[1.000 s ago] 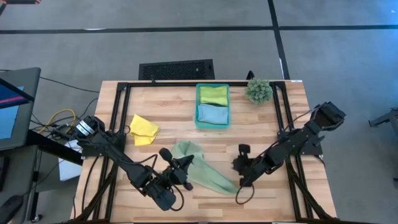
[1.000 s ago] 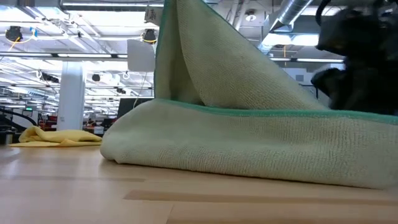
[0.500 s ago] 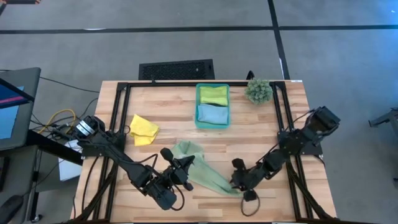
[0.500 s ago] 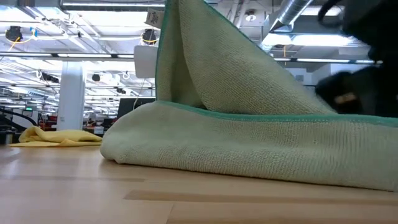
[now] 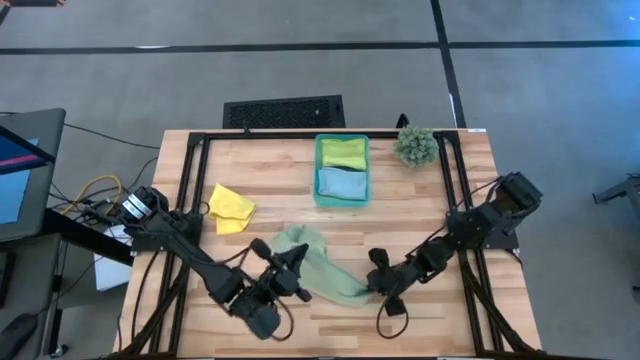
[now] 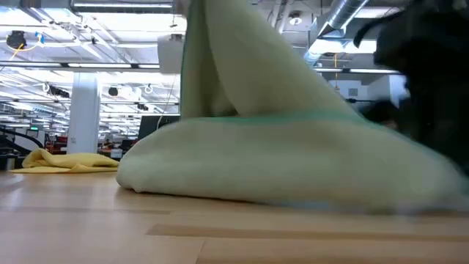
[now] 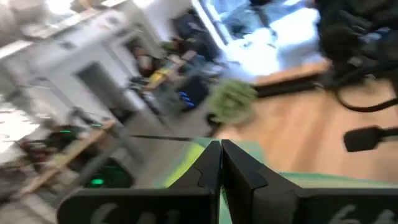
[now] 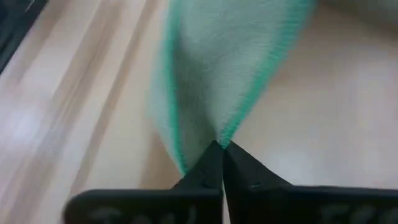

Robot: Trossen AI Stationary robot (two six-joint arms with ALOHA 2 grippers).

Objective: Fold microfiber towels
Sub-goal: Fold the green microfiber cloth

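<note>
A wooden counter (image 5: 260, 170) framed in black rails sits on a grey floor, with a teal bin (image 5: 341, 169) at its far middle holding a lime green towel (image 5: 343, 152) and a light blue towel (image 5: 341, 184), a small plant (image 5: 415, 145) beside it, and a yellow towel (image 5: 231, 208) crumpled toward the left. The pale green towel (image 5: 318, 266) lies at the near middle, stretched between the two arms, part of it raised in a tent in the low view. The left tool (image 5: 291, 277) has its fingers pressed together on one end of that cloth, the fabric showing just past its tips in the left wrist view. The right tool (image 5: 375, 281) is closed on the opposite corner, its tips pinching the green-edged hem in the right wrist view. To fold well, I judge both ends should rise together so the cloth hangs flat, then be carried over as a pair, laying edge onto edge; uneven pull would skew the fold, and a thin pinch could slip off the hem
</note>
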